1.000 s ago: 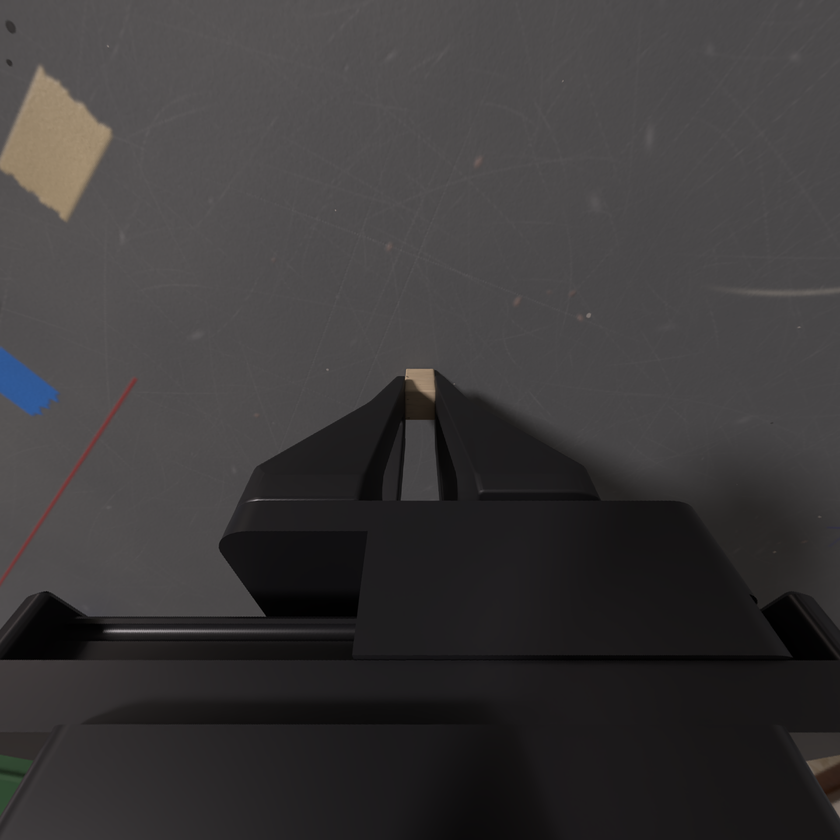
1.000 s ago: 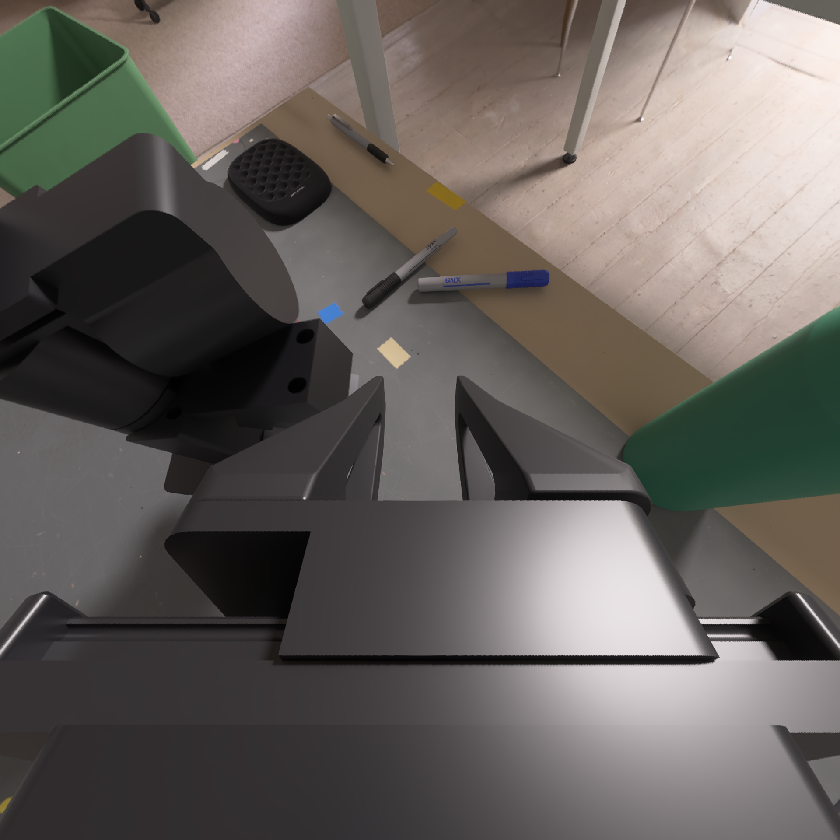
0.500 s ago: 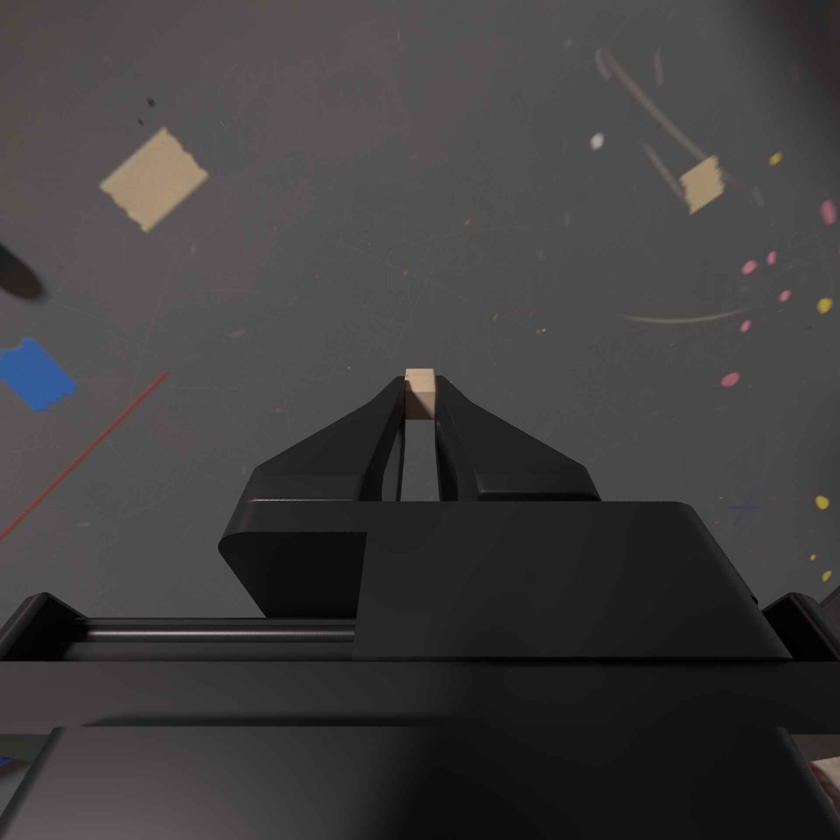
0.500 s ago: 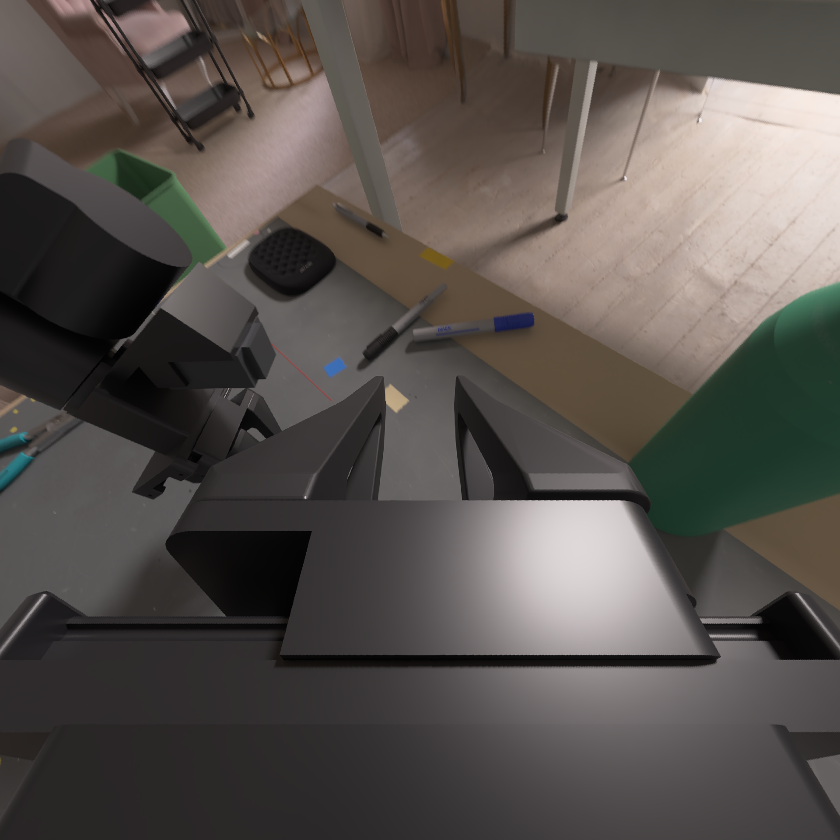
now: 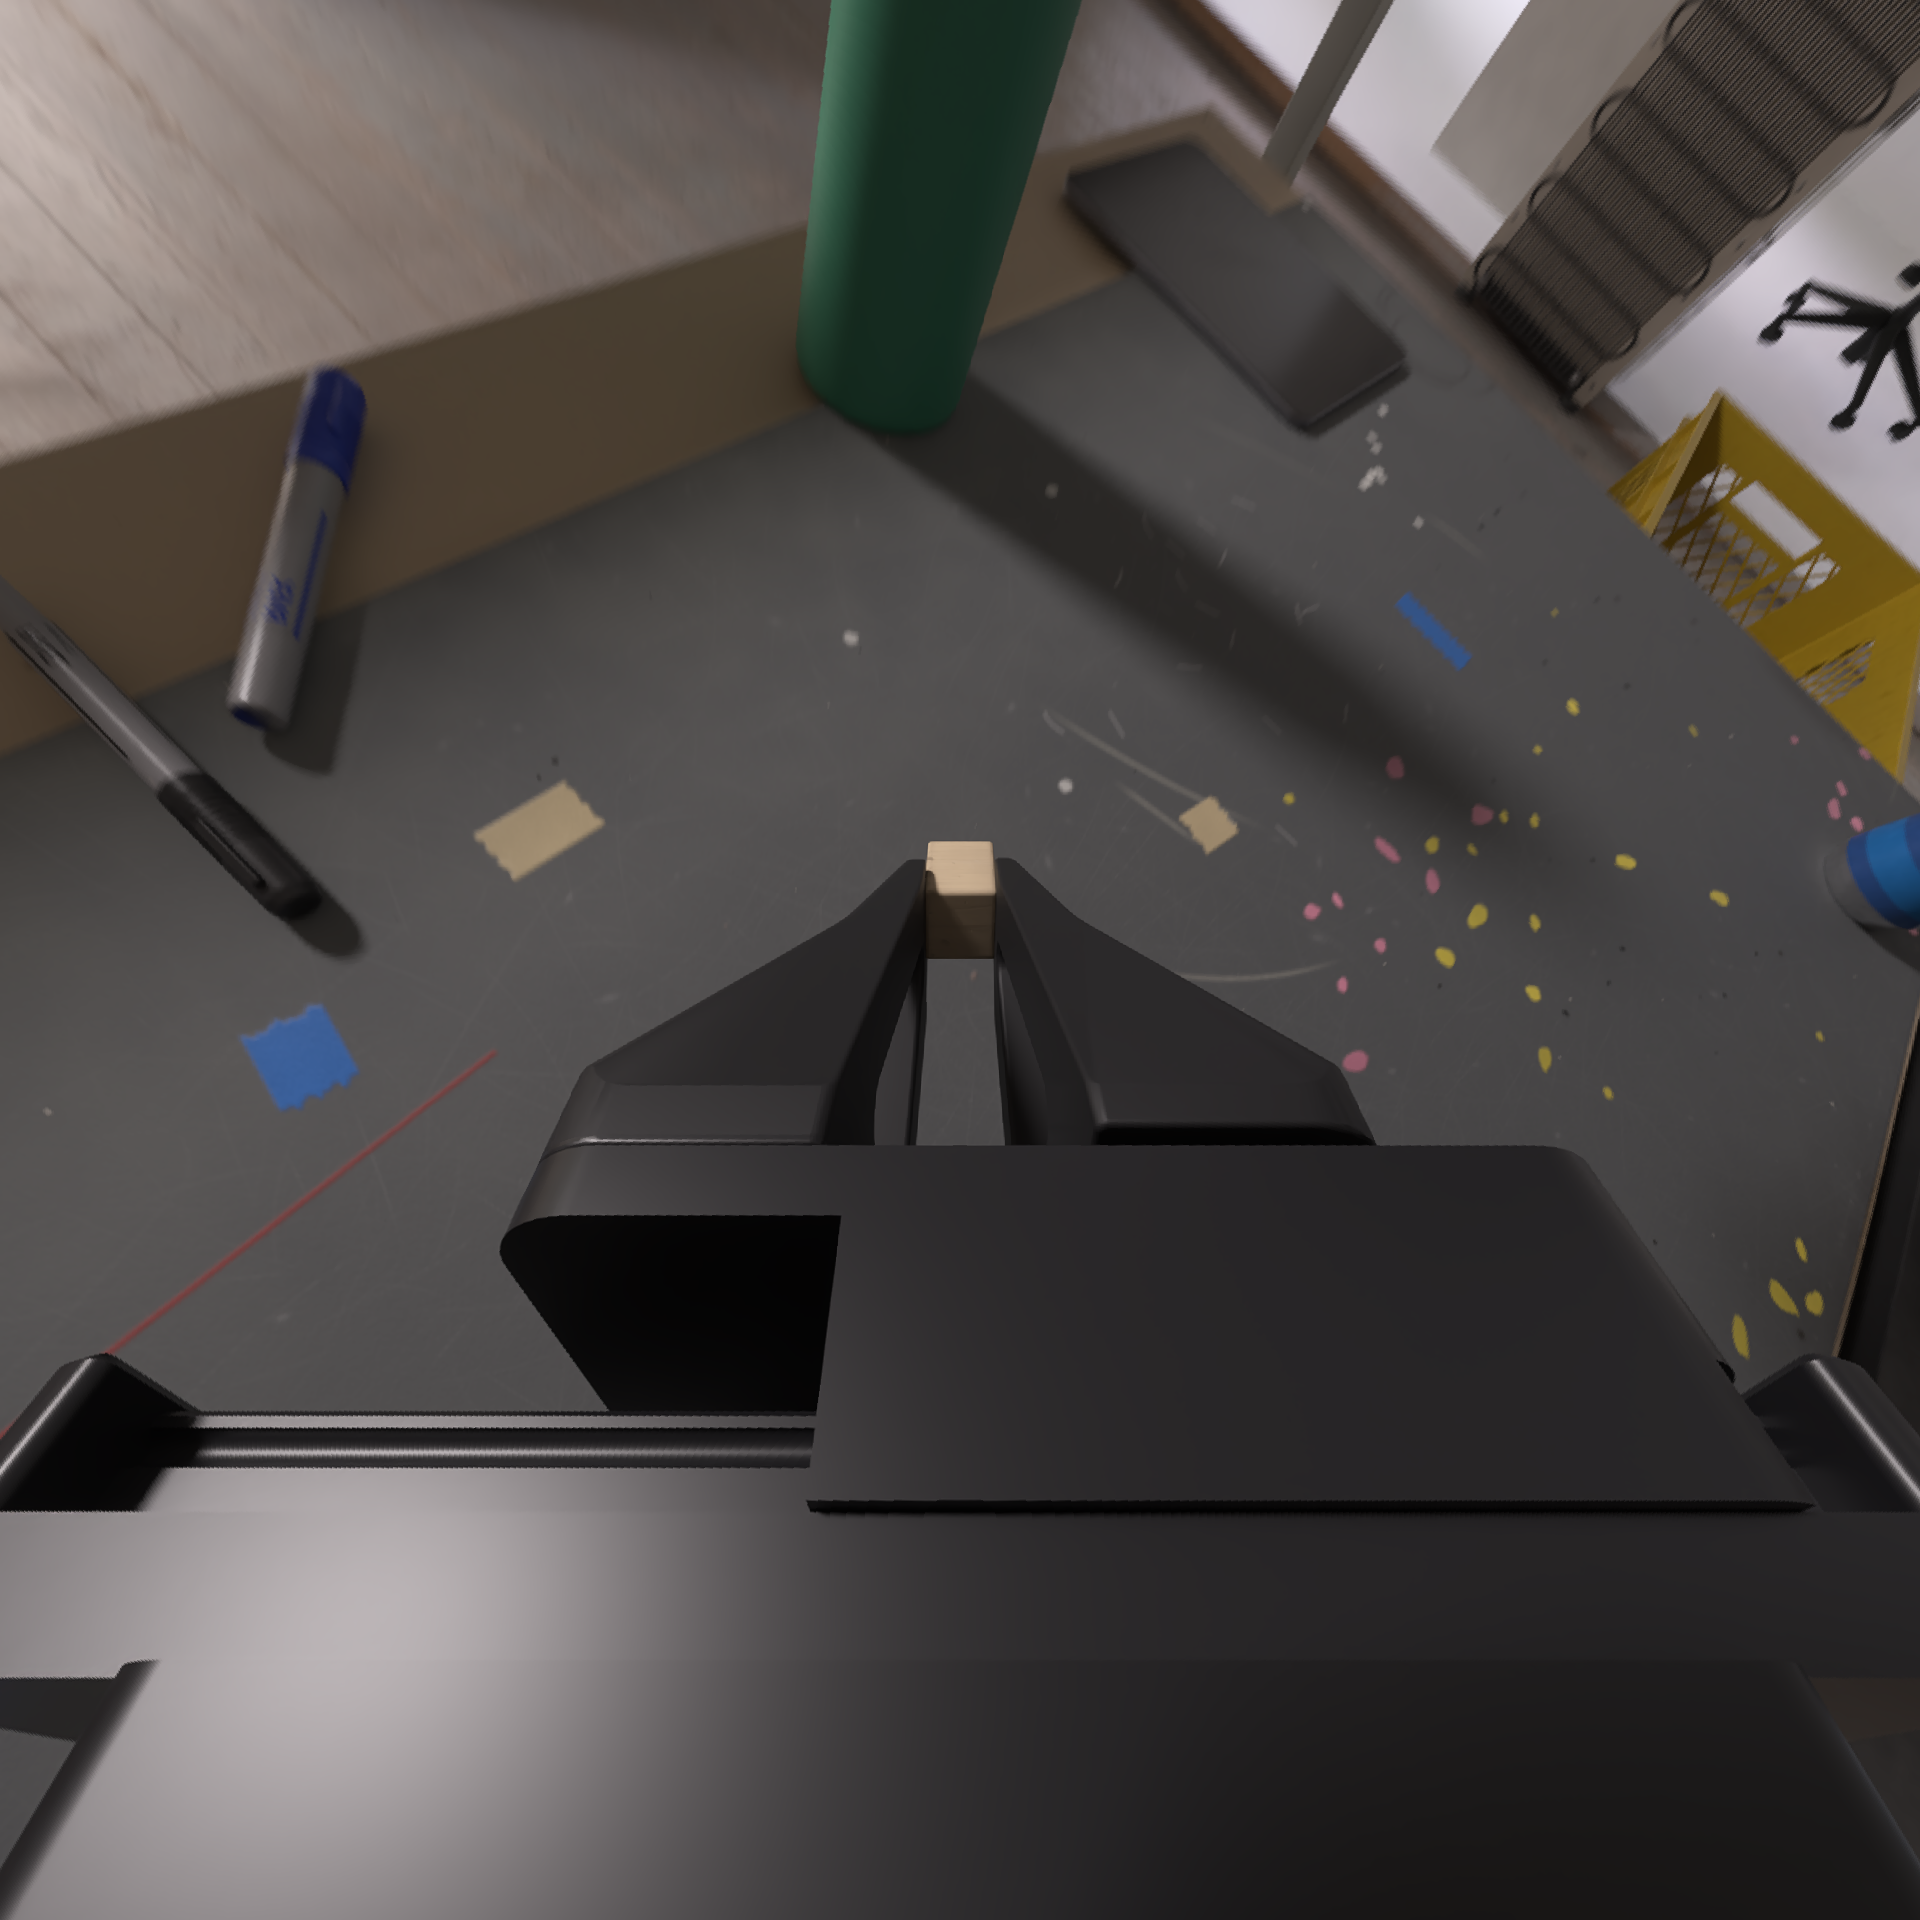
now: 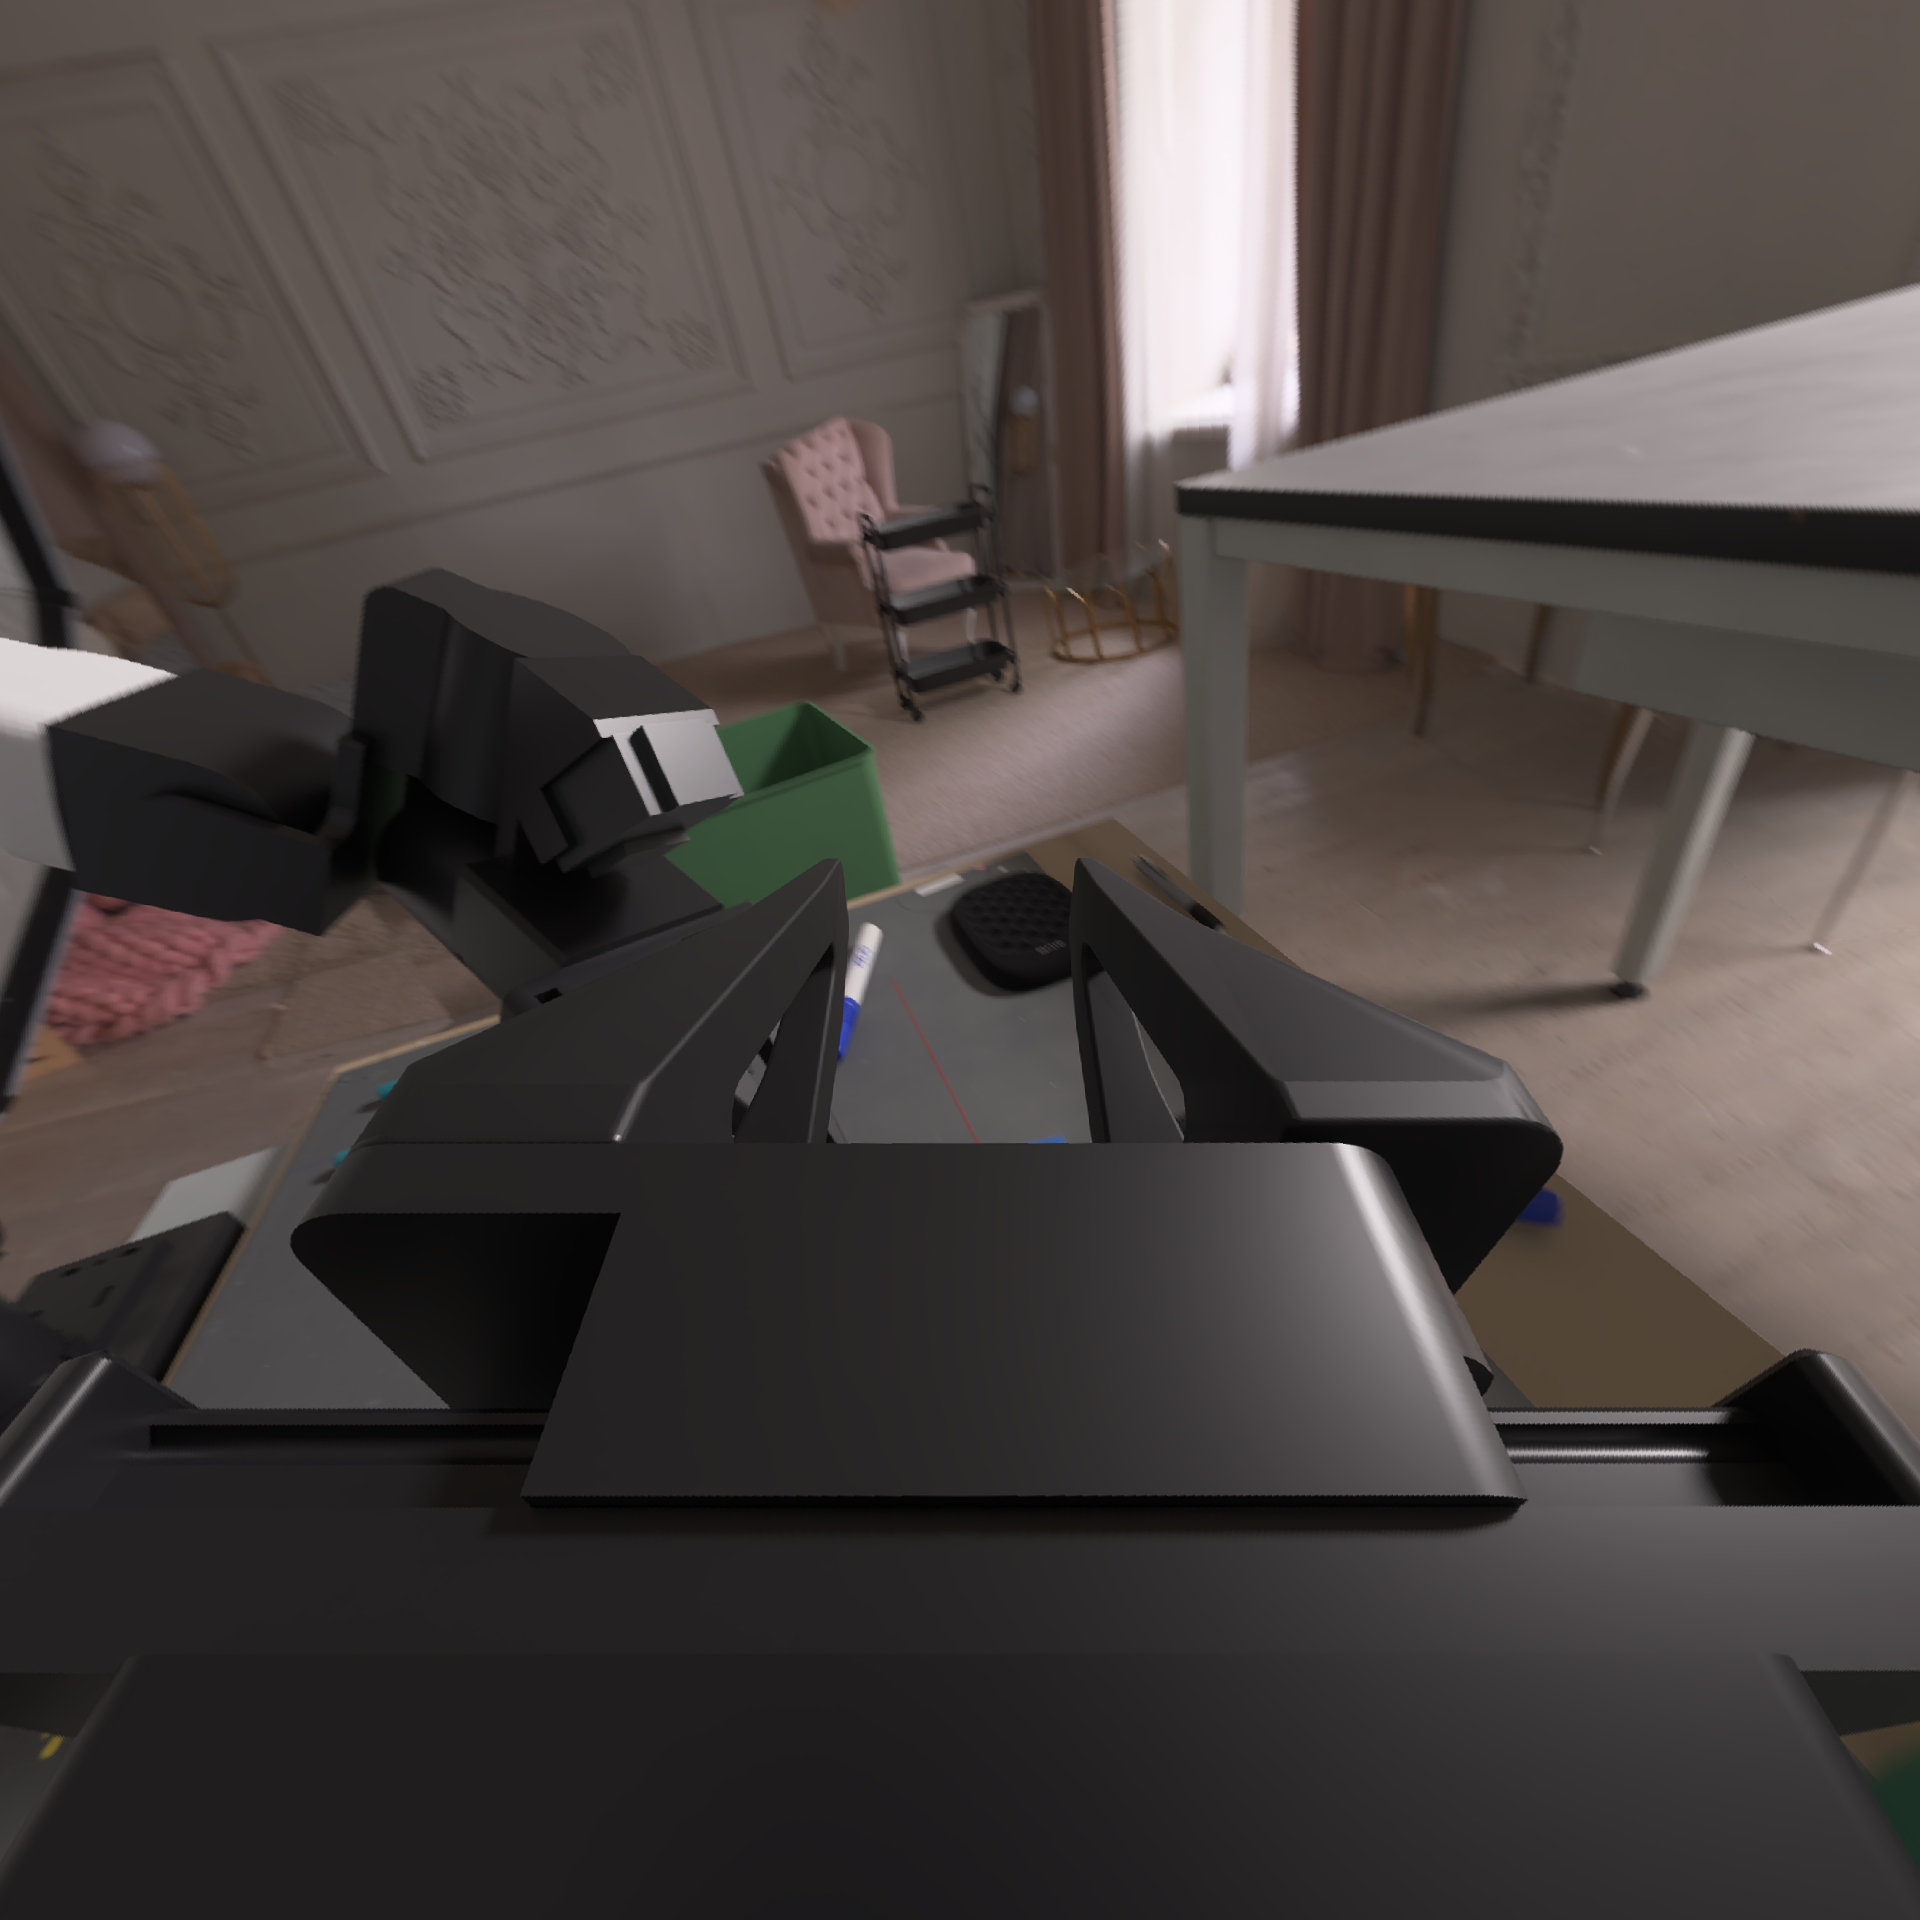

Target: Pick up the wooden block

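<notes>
Lifted higher now, the left pincer [image 5: 960,904] clamps the wooden block [image 5: 960,896] at its tips, well above the worktop [image 5: 727,644]; the right pincer [image 6: 956,914] hangs apart.

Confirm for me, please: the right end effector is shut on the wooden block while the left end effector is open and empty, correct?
The sides are swapped. In the left wrist view, the left end effector is shut on the wooden block; the right wrist view shows the right end effector open and empty.
</notes>
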